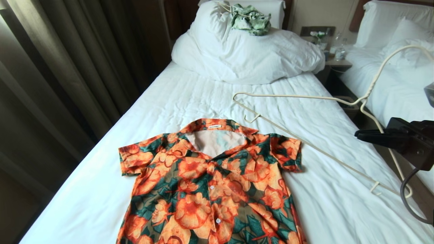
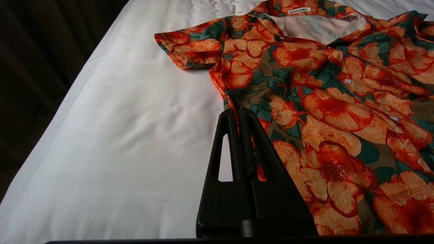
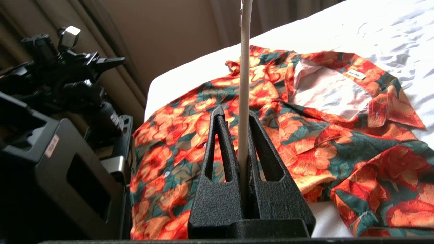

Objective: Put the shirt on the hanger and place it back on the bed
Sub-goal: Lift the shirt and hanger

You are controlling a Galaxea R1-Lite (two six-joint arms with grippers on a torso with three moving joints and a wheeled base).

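While right end effector (image 3: 237, 118) clamps hanger (image 1: 305, 98) — shirt (image 1: 210, 183) flat alongside

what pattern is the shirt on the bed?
Big orange flowers over dark green leaves on the shirt, white buttons. Clearest in the head view.

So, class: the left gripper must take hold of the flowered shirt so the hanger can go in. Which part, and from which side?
Grip the shirt at its open collar, coming from above. It lies flat, front up and buttoned, and only the collar stands open, showing the pale inside. The right gripper, shut on the hanger, holds it beside the shirt.
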